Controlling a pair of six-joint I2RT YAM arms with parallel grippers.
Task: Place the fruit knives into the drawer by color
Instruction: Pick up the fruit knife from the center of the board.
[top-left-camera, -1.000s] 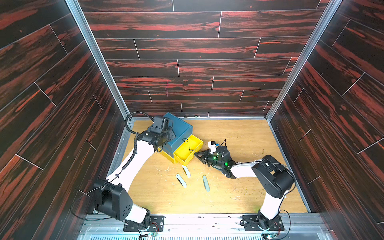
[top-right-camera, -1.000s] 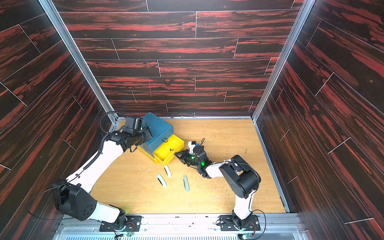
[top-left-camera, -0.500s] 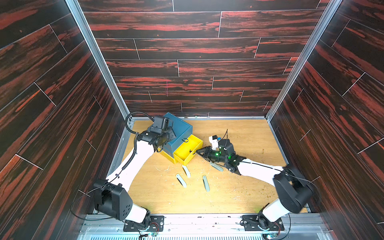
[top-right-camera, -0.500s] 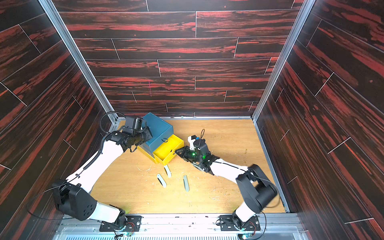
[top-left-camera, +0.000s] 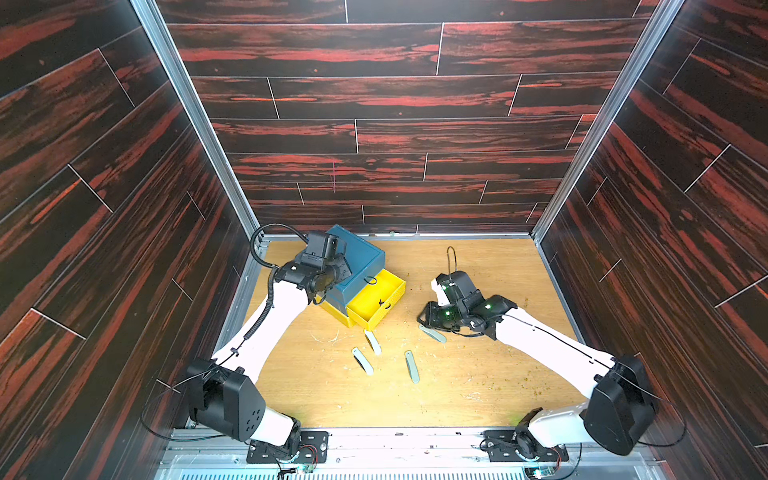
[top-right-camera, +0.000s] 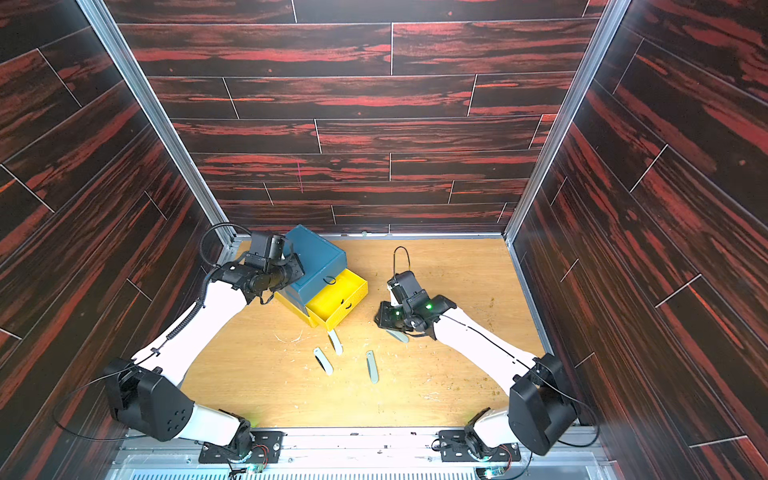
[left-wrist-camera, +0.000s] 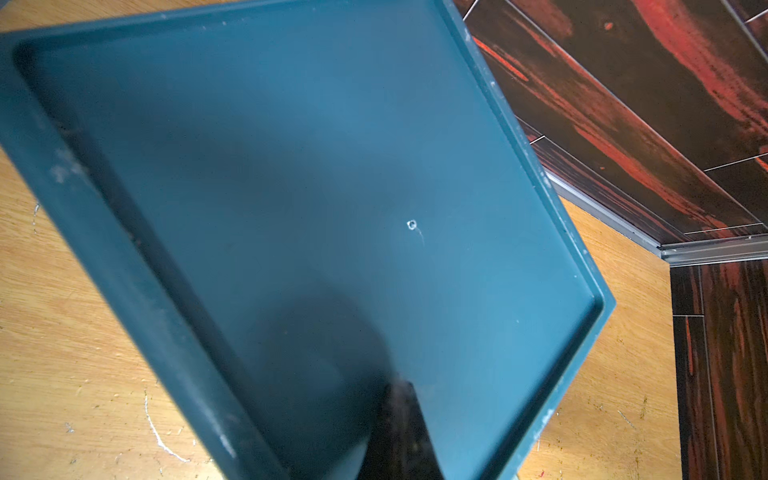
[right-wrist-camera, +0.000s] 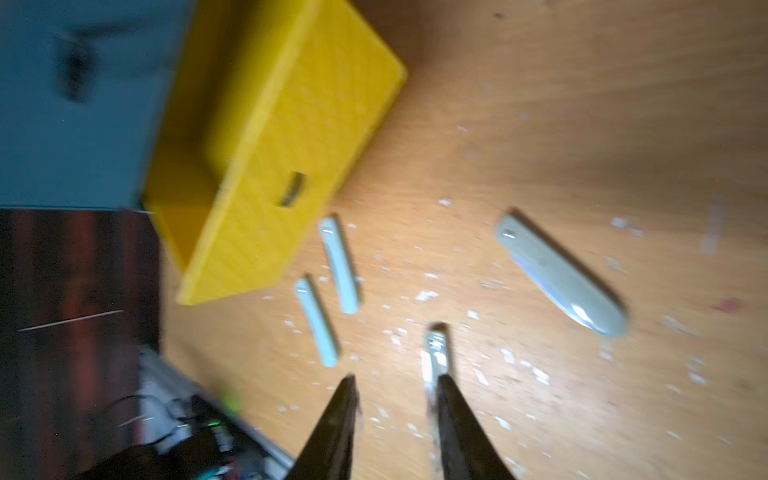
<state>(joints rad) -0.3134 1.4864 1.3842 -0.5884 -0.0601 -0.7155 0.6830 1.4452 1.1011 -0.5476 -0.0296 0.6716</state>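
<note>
Parted partway at the right gripper (right-wrist-camera: 395, 378), with bare tabletop showing in the gap and nothing gripped. Hovering low over the wooden table (top-left-camera: 478, 374), tips angled down toward it. Just below those jaws and off to one side, a grey-green fruit knife (top-left-camera: 432, 333) (right-wrist-camera: 561, 278), lying flat and untouched; seen there in both top views.

Farther ahead of the tips, three paler fruit knives, all flat on the table:
- a first knife (right-wrist-camera: 434, 353), partly hidden behind a fingertip (right-wrist-camera: 449, 399) in the right wrist view
- a second knife (right-wrist-camera: 318, 322), beyond the opposite finger
- a third knife (right-wrist-camera: 338, 266), farthest out, just beside the front of the open yellow drawer (top-left-camera: 376, 299)

Hard to tell the exact tint of those three, given the blur.

Closed tight at the left gripper (left-wrist-camera: 400, 395), showing as a single dark wedge with its tip down at the teal top of the drawer chest (left-wrist-camera: 291, 187), clamping nothing. Directly beneath those shut jaws, only the chest; well apart from them, past its front, all four knives. Contents of the yellow drawer: impossible to tell.
</note>
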